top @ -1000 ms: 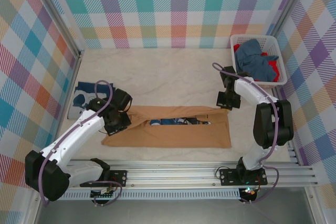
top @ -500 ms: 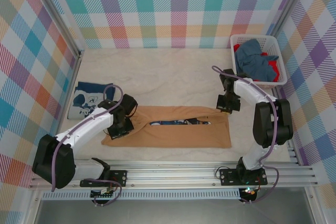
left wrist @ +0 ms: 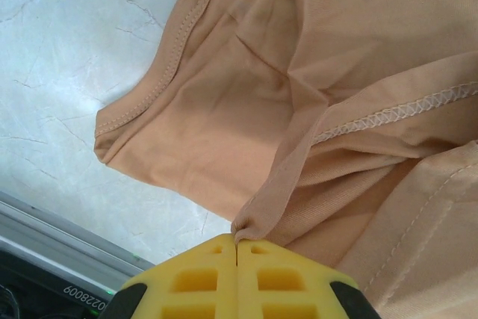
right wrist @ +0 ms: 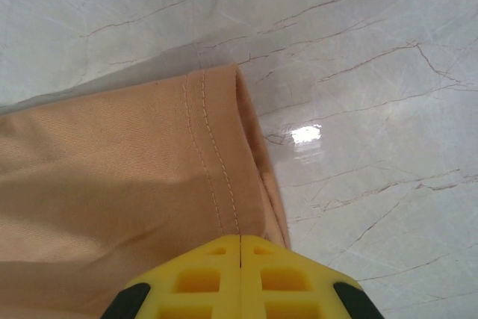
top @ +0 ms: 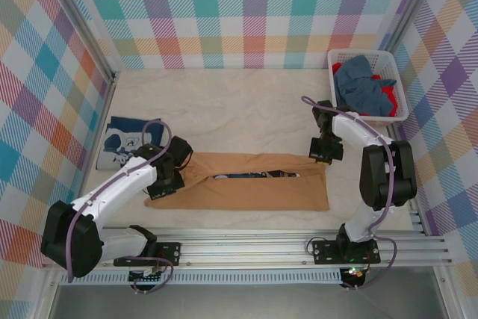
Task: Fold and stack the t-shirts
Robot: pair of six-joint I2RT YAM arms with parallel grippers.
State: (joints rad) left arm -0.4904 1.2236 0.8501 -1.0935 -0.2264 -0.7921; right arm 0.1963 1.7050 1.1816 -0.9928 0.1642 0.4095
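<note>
left gripper (top: 166, 182): mine, clenched on the tan shirt (top: 246, 192) at its left end. In the left wrist view my yellow fingers (left wrist: 194, 278) are pressed flat together, with a ridge of tan cloth nipped right at their tips.
right gripper (top: 323, 156): mine too, clenched on the shirt's far right corner. In the right wrist view the stitched hem runs straight in under my closed tips.
tan shirt: spread as a long band across the near middle of the table (top: 239, 102), stretched between my two grippers. The far edge is folded over toward me and a narrow slit is left along the middle. The left end is bunched and creased where I hold it. The right end lies flat.
print (top: 254, 175): a blue-and-white strip showing through that slit.
navy shirt (top: 123, 140): flat on the table at the far left, pale print up, just beyond my left arm. I can't tell if it touches the tan shirt.
basket (top: 366, 54): white lattice, far right corner, well apart from the tan shirt.
blue shirt (top: 364, 84): heaped in the basket.
red shirt (top: 385, 93): poking out beside and under the blue one.
</note>
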